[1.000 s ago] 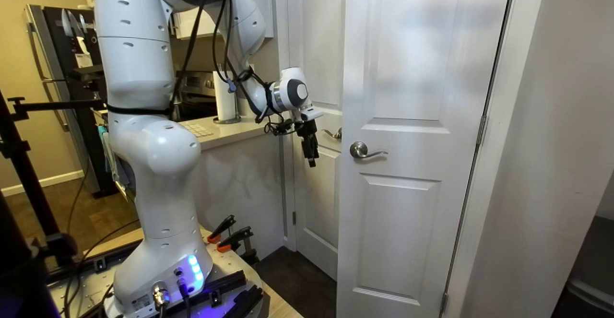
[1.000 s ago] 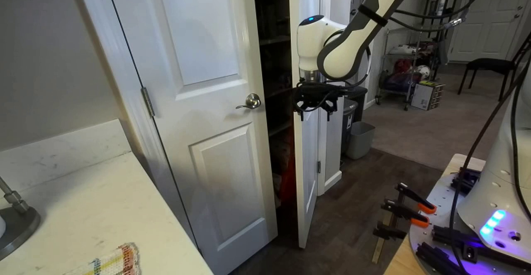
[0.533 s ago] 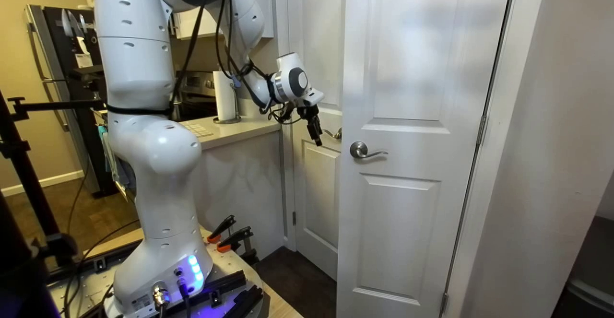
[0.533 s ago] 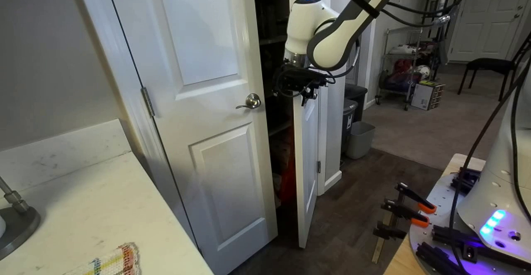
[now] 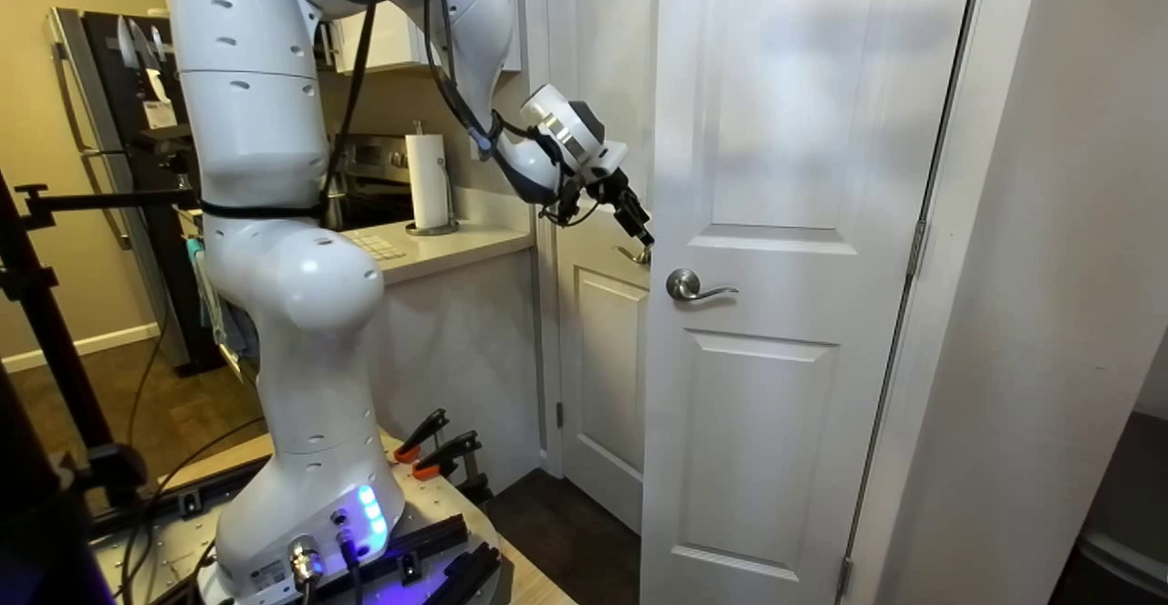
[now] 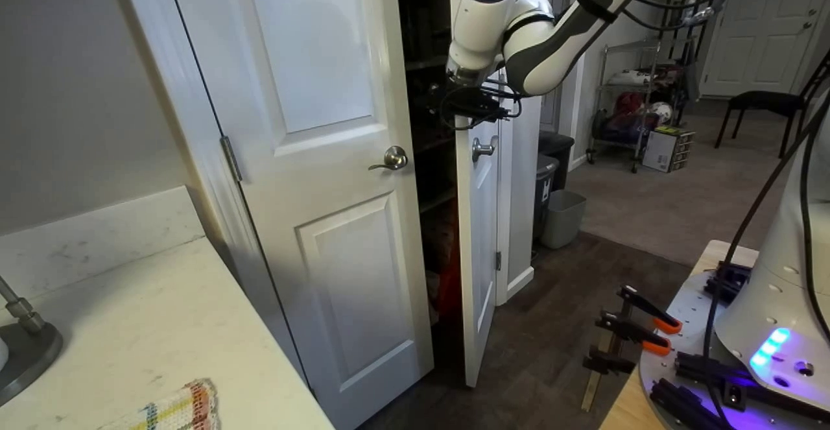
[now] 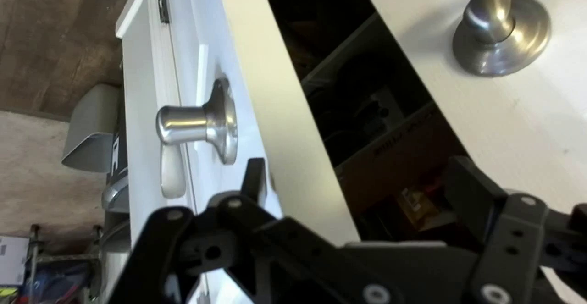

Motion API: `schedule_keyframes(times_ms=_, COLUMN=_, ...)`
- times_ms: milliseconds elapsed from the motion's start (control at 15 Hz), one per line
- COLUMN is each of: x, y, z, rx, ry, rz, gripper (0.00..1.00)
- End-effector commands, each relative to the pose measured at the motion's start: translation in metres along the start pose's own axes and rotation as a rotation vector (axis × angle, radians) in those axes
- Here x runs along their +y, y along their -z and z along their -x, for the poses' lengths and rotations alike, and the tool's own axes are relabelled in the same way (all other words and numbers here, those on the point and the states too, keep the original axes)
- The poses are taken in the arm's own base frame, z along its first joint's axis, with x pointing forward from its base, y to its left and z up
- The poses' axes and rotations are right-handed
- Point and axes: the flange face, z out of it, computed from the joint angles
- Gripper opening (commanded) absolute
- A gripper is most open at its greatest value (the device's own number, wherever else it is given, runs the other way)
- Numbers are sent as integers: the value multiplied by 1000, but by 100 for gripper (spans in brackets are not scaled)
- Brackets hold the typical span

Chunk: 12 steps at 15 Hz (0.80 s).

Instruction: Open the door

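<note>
The door [image 5: 766, 404] is a tall white panelled leaf, ajar, with a silver lever handle [image 5: 698, 286] at its left edge. It stands nearly edge-on in an exterior view [image 6: 483, 235]. In the wrist view its pale edge [image 7: 284, 111] runs between the fingers, with the handle [image 7: 197, 125] on the left. My gripper [image 7: 357, 171] is open. One finger [image 7: 253, 178] is on the handle side of the edge; the other [image 7: 472, 194] is before the dark gap. In an exterior view the gripper [image 5: 649, 238] is at the door's left edge; I cannot tell whether it touches.
The twin white leaf [image 6: 350, 235] has its handle [image 6: 392, 158] at its right edge. A dark gap with shelves [image 6: 428, 112] lies between the leaves. A white counter [image 6: 142, 326] stands in front of the twin leaf. Clamps [image 6: 632, 329] stick out from the robot's base table.
My gripper has risen, tilted and moved to the door's edge, above its handle. The handle now shows uncovered in an exterior view. The door leaves look almost unmoved.
</note>
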Motion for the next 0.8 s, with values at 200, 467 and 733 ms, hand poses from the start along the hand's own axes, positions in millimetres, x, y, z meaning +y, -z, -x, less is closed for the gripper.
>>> schedule_keyframes(times_ms=200, x=25, y=-3, z=-21, rx=134, ry=-20, rz=178, gripper=100)
schedule_keyframes(times_ms=467, x=38, y=-8, z=-15, rx=110, ry=-33, rz=270, gripper=100)
schedule_keyframes(times_ms=733, x=52, y=-4, z=-24, rx=174, ry=-77, rz=398, gripper=100)
